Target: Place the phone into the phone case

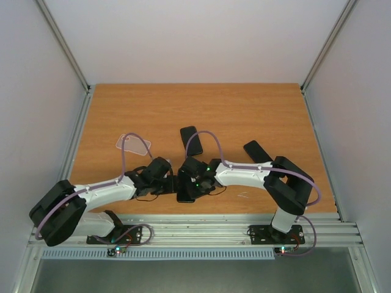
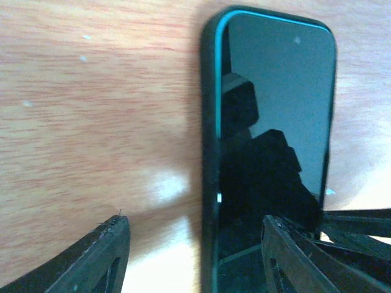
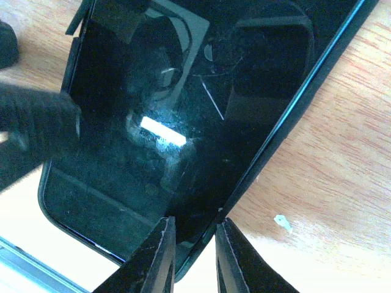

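clear case (image 1: 133,144): flat on the table (image 1: 244,110), far left, apart from both arms.
left gripper (image 2: 194,223): jaws held wide; one finger (image 2: 91,262) over bare wood, the other over the phone's near end; contact cannot be told.
phone (image 2: 275,122): laid flat, screen up, near the front edge between the two grippers; a dark case rim is seen around its teal edge.
right gripper (image 3: 195,229): jaws narrow; the phone's corner edge is below the gap.
second phone (image 1: 191,140): flat, just beyond the grippers.
dark slab (image 1: 258,151): flat, right of centre; type cannot be told.
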### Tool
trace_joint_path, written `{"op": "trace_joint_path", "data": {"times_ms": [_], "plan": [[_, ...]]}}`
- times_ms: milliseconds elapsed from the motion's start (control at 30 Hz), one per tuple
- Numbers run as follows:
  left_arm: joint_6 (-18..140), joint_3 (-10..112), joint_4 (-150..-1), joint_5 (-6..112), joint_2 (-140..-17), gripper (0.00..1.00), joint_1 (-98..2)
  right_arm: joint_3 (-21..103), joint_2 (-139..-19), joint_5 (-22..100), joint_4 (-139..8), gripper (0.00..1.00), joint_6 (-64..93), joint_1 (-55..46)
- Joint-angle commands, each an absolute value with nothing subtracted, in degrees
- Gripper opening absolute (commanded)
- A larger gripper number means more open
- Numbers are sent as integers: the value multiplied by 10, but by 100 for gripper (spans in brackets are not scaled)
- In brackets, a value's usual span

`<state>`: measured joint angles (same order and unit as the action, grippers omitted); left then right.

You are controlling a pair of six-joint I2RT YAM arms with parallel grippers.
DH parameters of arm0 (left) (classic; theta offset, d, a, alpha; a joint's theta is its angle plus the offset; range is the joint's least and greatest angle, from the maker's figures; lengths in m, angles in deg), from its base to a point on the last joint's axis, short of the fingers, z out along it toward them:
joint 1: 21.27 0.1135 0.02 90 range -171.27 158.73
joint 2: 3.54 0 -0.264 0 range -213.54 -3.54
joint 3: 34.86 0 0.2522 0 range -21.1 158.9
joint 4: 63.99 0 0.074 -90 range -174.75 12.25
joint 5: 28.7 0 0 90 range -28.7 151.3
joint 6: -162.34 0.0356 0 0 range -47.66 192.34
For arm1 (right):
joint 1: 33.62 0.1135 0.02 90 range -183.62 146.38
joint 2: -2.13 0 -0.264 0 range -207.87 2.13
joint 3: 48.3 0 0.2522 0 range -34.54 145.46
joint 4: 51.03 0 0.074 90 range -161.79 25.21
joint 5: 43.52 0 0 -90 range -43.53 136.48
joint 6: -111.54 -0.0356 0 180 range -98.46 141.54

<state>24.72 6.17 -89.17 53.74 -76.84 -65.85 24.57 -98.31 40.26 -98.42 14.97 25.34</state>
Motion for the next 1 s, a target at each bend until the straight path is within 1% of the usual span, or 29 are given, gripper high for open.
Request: {"op": "trace_joint_path", "data": {"times_ms": [0, 100, 200, 333, 433, 533, 733, 967], "plan": [[279, 76, -1003, 546, -787, 60, -627, 185, -962, 443, -942, 20, 170, 261], [315, 109, -1003, 512, -802, 57, -586, 166, -913, 415, -905, 23, 172, 261], [344, 143, -1000, 482, -825, 55, -568, 145, -876, 396, -864, 26, 167, 261], [368, 184, -1004, 460, -866, 54, -560, 134, -863, 412, -852, 31, 158, 261], [377, 203, -1002, 453, -895, 52, -556, 117, -855, 410, -827, 35, 148, 254], [384, 221, -1002, 451, -923, 51, -552, 116, -859, 394, -817, 35, 145, 234], [394, 250, -1016, 458, -964, 46, -552, 146, -873, 333, -805, 33, 160, 153], [401, 265, -1042, 477, -986, 37, -552, 205, -943, 285, -823, 30, 179, 86]]}}
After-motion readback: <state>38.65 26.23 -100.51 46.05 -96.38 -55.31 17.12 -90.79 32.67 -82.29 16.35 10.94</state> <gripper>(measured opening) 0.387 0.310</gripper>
